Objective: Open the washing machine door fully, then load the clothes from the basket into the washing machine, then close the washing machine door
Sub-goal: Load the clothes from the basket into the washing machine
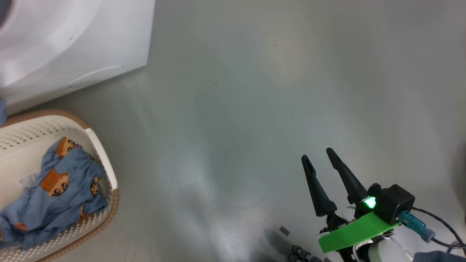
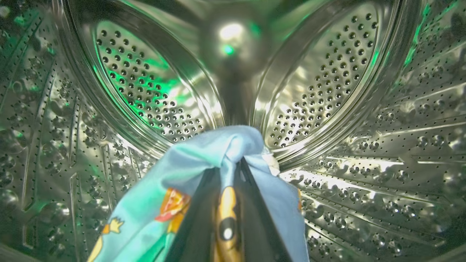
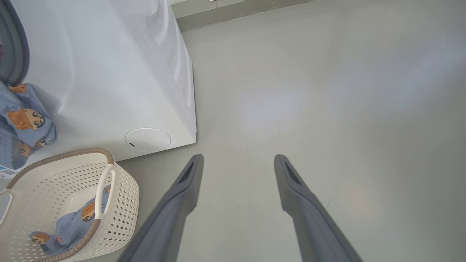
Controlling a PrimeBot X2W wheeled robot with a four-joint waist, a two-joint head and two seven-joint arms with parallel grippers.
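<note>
Inside the perforated steel drum (image 2: 327, 91) of the washing machine (image 1: 72, 40), my left gripper (image 2: 233, 163) is shut on a light blue bear-print piece of the clothes (image 2: 189, 189), which drapes over its fingers. More blue bear-print clothes (image 1: 58, 193) lie in the cream basket (image 1: 103, 163) on the floor beside the white machine (image 3: 120, 83). A further piece of clothes (image 3: 25, 120) hangs down the machine's front below the grey gasket (image 3: 14, 47). My right gripper (image 1: 318, 154) stands open over bare floor, right of the basket (image 3: 123, 196), nothing between its fingers (image 3: 189, 178). The door is out of view.
Grey floor (image 1: 255, 109) stretches to the right of the machine and basket. A round white filter cover (image 3: 147, 139) sits low on the machine's front. A wall base (image 3: 236, 12) runs behind the machine.
</note>
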